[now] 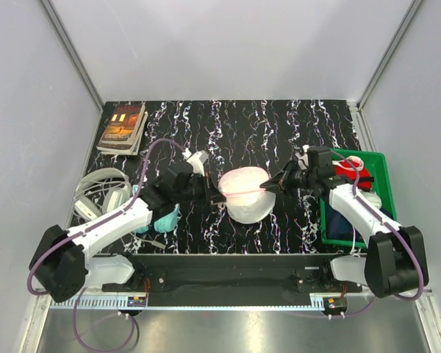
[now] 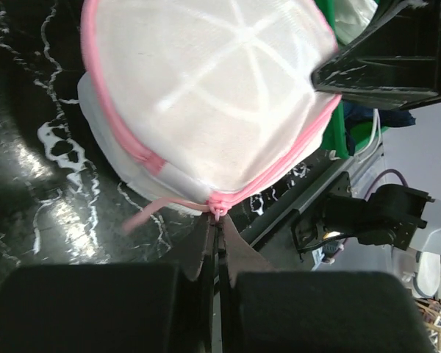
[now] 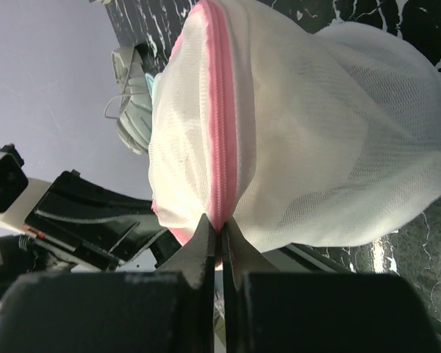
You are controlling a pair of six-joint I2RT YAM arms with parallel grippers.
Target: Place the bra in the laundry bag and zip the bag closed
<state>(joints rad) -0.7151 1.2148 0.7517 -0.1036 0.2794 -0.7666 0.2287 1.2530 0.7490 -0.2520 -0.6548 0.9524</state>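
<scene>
At the far left corner of the black marbled worktop (image 1: 279, 125) we are seeing a small stack of books (image 1: 123, 126), and nearer to us the pale headphones (image 1: 101, 193) are lying by the left edge, a teal ear cup partly under the left arm. That arm is reaching toward the middle, and the left pincer (image 2: 218, 223) is standing with its fingers pressed together on the pink zip trim (image 3: 219, 110) at the left side of the laundry bag (image 1: 246, 195), with a thin pink tab trailing beside the tips.

The bag is sitting in the middle of the worktop, between the two arms, with its domed halves lying against each other; we are not able to tell how far the zip is drawn. On its right side the right pincer (image 3: 221, 226) is clamped tight on the same pink seam, its tips meeting on the trim. Further right, a green tray (image 1: 378, 168) is standing by the worktop's right edge with a red cloth (image 1: 348, 170) in it, and the right arm is passing over it.
</scene>
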